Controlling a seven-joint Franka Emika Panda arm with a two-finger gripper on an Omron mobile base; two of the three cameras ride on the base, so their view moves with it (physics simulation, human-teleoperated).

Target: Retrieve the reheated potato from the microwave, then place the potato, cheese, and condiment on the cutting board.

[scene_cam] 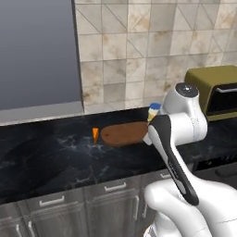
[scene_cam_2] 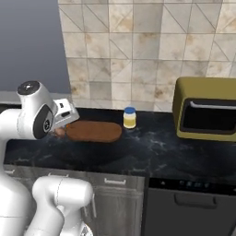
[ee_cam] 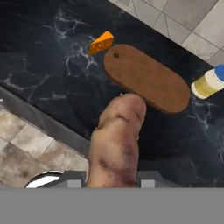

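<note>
Clamped between the finger tips of the gripper point(ee_cam: 111, 181), the potato point(ee_cam: 116, 140) looms closest in the hand view, a mottled tan-brown lump held above the near part of the black marble counter point(ee_cam: 52, 65), its far end overlapping the near edge of the cutting board point(ee_cam: 146, 78). Going left to right on the counter: the cheese point(ee_cam: 101, 42), an orange wedge, sits just off the board's left end and apart from it; then the reddish-brown oval board itself lies bare, with a small hole near its left end; then the condiment point(ee_cam: 209, 82), a pale yellowish bottle with a blue cap, stands just beyond the board's right end. In the left base view the cheese point(scene_cam: 95, 135) stands left of the board point(scene_cam: 124, 133), while the arm's white links hide the board's right end and part of the bottle point(scene_cam: 153, 111). In the right base view the board point(scene_cam_2: 93, 131) and bottle point(scene_cam_2: 130, 118) show plainly, and an olive-yellow toaster oven point(scene_cam_2: 206, 108) stands well to the right against the tiled wall point(scene_cam_2: 138, 46).
</note>
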